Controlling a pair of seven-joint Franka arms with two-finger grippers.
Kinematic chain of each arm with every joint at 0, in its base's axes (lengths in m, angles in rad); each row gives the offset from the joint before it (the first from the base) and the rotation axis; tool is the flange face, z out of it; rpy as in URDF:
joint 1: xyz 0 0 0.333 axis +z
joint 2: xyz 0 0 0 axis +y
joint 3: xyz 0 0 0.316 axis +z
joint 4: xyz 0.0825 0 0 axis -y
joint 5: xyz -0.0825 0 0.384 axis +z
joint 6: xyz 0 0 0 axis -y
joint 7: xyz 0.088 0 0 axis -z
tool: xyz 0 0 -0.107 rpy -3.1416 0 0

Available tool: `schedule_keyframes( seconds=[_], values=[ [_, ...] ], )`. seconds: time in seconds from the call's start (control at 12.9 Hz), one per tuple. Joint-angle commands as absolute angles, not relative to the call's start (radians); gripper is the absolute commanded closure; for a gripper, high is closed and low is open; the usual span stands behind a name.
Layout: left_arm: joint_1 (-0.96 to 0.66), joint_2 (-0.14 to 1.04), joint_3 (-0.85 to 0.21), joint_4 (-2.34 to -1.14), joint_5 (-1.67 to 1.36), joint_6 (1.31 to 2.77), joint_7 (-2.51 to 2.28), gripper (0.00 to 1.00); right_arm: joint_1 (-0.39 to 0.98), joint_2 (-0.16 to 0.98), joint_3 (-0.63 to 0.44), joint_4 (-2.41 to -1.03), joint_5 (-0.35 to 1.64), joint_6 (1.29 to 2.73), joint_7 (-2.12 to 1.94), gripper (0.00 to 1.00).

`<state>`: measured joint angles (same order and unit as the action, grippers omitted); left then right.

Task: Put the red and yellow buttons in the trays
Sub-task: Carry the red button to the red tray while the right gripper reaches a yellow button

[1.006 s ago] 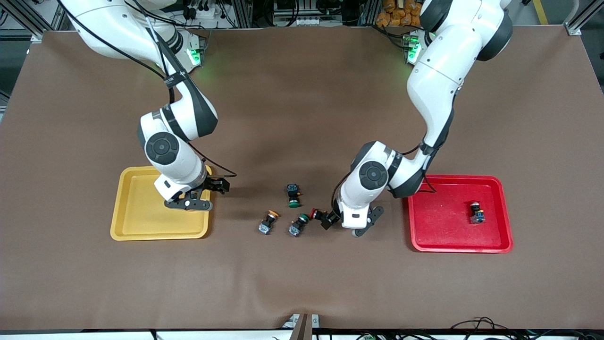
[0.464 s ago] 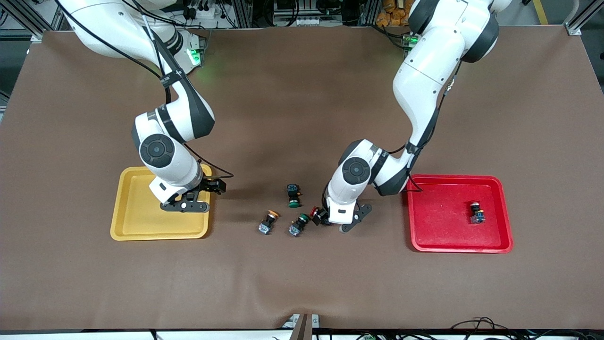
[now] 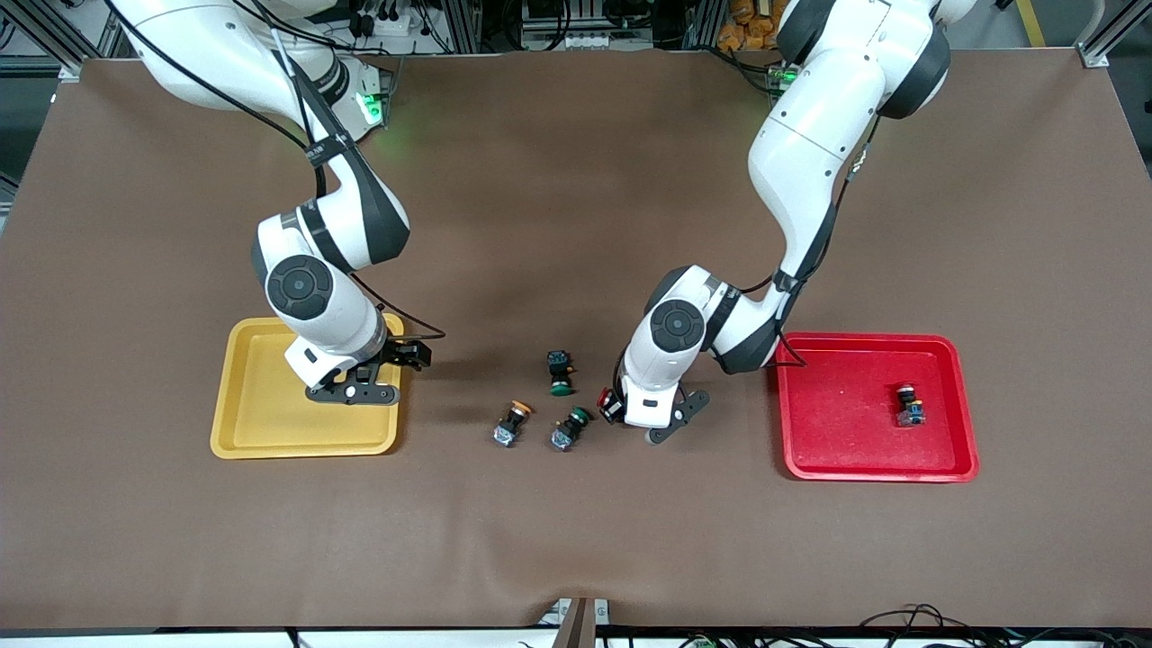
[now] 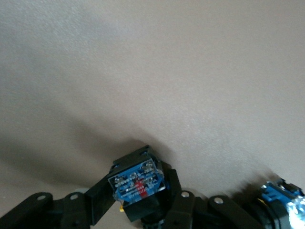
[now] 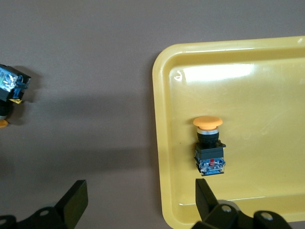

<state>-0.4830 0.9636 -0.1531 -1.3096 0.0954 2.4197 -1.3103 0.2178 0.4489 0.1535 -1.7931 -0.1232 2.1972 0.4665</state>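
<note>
My left gripper (image 3: 615,407) is low on the table, shut on a red button (image 3: 602,399); its bluish base shows between the fingers in the left wrist view (image 4: 137,178). A second red button (image 3: 909,405) lies in the red tray (image 3: 877,468). My right gripper (image 3: 357,387) is open and empty over the yellow tray (image 3: 256,423) at its edge toward the middle. In the right wrist view a yellow button (image 5: 208,145) lies in that tray (image 5: 238,62), beside the gripper (image 5: 140,202). Another yellow button (image 3: 511,423) lies on the mat, also at the right wrist view's edge (image 5: 9,90).
Two green-capped switches lie on the mat near the left gripper, one (image 3: 560,371) farther from the front camera and one (image 3: 570,427) right beside the red button. The second also shows in the left wrist view (image 4: 286,202). Brown mat covers the table.
My left gripper has slid toward the right arm's end of the table, onto the red button, and closed round it. My right arm has shifted slightly over the yellow tray.
</note>
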Motion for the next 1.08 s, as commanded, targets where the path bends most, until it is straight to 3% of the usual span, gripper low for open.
schedule_keyframes(
  seconds=[0.0, 0.31, 0.85, 1.01],
  values=[
    [-0.483, 0.933, -0.124, -1.299, 0.109, 2.337, -1.261, 1.00, 0.215, 0.445, 0.161, -1.772, -0.109, 2.181, 0.489, 0.00],
    [-0.436, 0.882, -0.114, -1.307, 0.127, 2.254, -1.195, 1.00, 0.287, 0.465, 0.161, -1.706, -0.065, 2.183, 0.655, 0.00],
    [-0.292, 0.808, -0.118, -1.313, 0.130, 2.047, -0.930, 1.00, 0.425, 0.667, 0.150, -1.448, -0.040, 2.191, 1.032, 0.00],
    [-0.232, 0.799, -0.124, -1.316, 0.130, 1.994, -0.814, 1.00, 0.426, 0.689, 0.146, -1.442, -0.070, 2.203, 1.037, 0.00]
  ],
)
